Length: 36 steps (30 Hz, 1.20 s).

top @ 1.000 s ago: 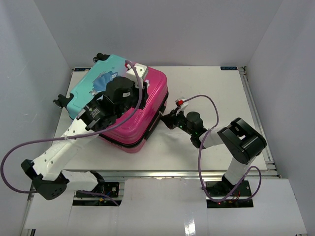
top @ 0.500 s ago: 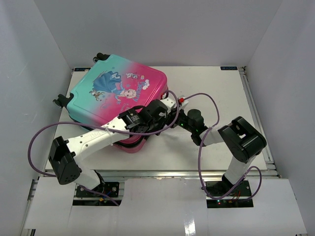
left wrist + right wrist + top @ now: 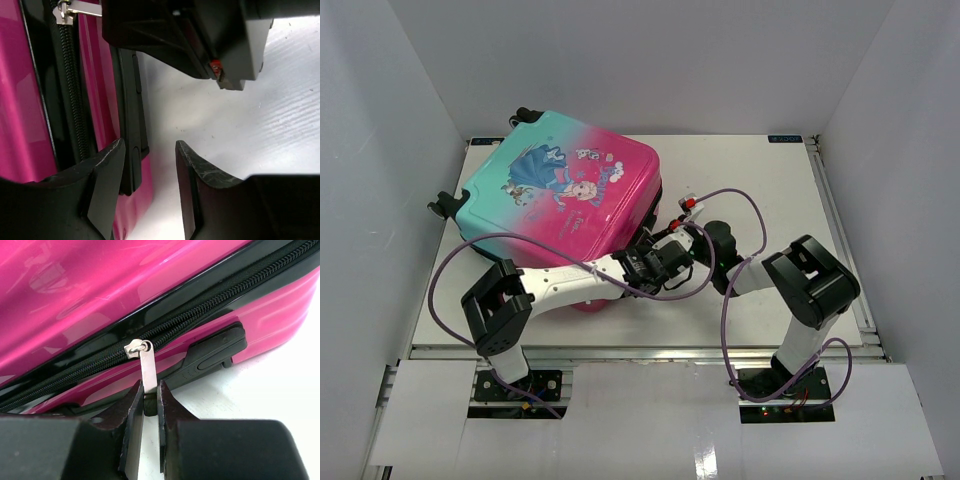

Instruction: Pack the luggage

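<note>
The luggage [image 3: 560, 190] lies flat at the table's left, pink-to-teal lid up with the cartoon princess print showing and black wheels at its far left. My right gripper [image 3: 150, 400] is shut on the silver zipper pull [image 3: 148, 370] at the pink side's black zipper track [image 3: 210, 305]. In the top view that gripper [image 3: 680, 232] sits at the case's right corner. My left gripper [image 3: 149, 150] is open low beside the same pink side [image 3: 30, 100], next to a black side handle [image 3: 132, 125], nothing between its fingers. From above it [image 3: 682, 248] is crowded against the right gripper.
The white table [image 3: 760, 180] stretches right of the case. Purple cables [image 3: 740, 205] loop over both arms near the case's corner. White walls enclose the table on three sides. The right arm's black body [image 3: 225, 50] hangs close above the left jaws.
My left arm has swung off the lid and down to the case's front-right side, its jaws spreading wider. The princess print is uncovered. The right gripper stays on the zipper pull.
</note>
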Available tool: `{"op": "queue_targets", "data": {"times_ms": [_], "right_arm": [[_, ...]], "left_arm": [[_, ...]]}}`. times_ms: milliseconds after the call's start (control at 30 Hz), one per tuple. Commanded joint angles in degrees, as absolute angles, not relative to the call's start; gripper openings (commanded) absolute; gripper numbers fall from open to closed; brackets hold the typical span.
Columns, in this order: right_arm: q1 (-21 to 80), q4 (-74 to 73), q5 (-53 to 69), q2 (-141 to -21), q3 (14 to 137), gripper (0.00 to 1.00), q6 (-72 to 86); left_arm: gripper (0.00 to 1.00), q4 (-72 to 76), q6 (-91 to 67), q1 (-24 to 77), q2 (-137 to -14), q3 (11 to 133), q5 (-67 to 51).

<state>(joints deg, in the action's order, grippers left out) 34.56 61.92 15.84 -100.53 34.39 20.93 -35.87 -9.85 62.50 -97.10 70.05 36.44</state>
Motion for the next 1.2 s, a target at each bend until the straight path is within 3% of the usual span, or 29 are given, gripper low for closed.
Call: {"op": "queue_targets", "data": {"times_ms": [0,367,533,833,1100,1167], "right_arm": [[31.99,61.26,12.79,-102.11,34.89,0.08,21.18],[31.99,62.82,13.45,-102.08,33.75,0.08,20.83],[31.95,63.46,13.67,-102.61,33.57,0.08,21.09],[31.9,63.55,13.59,-102.73,33.63,0.08,21.18],[31.9,63.54,13.62,-101.69,33.14,0.08,21.18],[31.9,63.48,13.66,-101.06,32.93,0.08,21.12]], "left_arm": [[0.58,-28.57,-7.85,63.11,-97.53,68.36,44.54],[0.61,-17.8,-2.87,62.78,-101.44,63.33,54.06],[0.61,-14.82,-3.31,61.83,-101.87,60.91,49.03],[0.54,-22.95,-11.76,61.08,-108.09,62.23,44.5],[0.53,-30.32,-18.62,60.47,-114.87,64.94,47.98],[0.39,-32.05,-21.37,59.83,-115.64,65.7,50.42]]}}
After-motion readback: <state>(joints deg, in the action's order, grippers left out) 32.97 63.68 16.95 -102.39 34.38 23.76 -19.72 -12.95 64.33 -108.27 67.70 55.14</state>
